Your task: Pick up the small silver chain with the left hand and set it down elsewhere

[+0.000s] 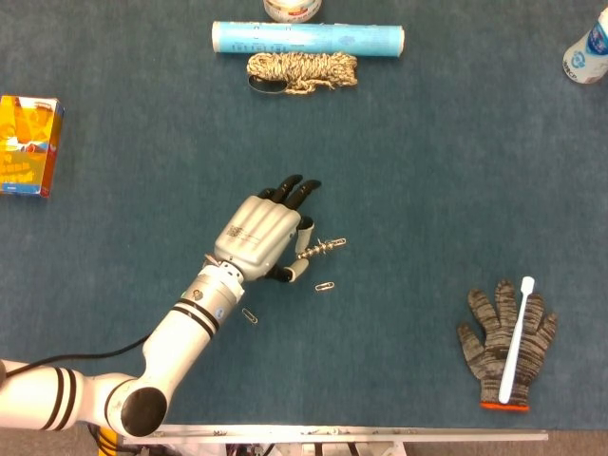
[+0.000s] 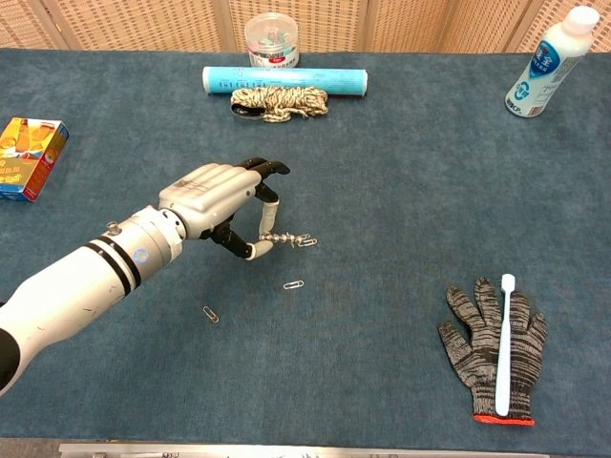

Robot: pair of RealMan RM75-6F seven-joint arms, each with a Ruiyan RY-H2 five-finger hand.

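My left hand (image 1: 266, 237) (image 2: 221, 196) hovers over the middle of the blue table, knuckles up. It pinches a small silver chain (image 1: 321, 249) (image 2: 286, 239) between thumb and a finger, and the chain sticks out to the right of the fingertips. The chain's free end hangs right over a paper clip (image 2: 307, 242) on the cloth. My right hand shows in neither view.
Two more paper clips (image 1: 325, 286) (image 1: 249, 315) lie near the hand. At the back are a light blue roll (image 1: 307, 38), a coil of rope (image 1: 301, 69) and a clear tub (image 2: 271, 39). An orange box (image 1: 28, 144) sits left, a white bottle (image 2: 549, 62) far right, a grey glove with a white toothbrush (image 1: 516, 328) front right.
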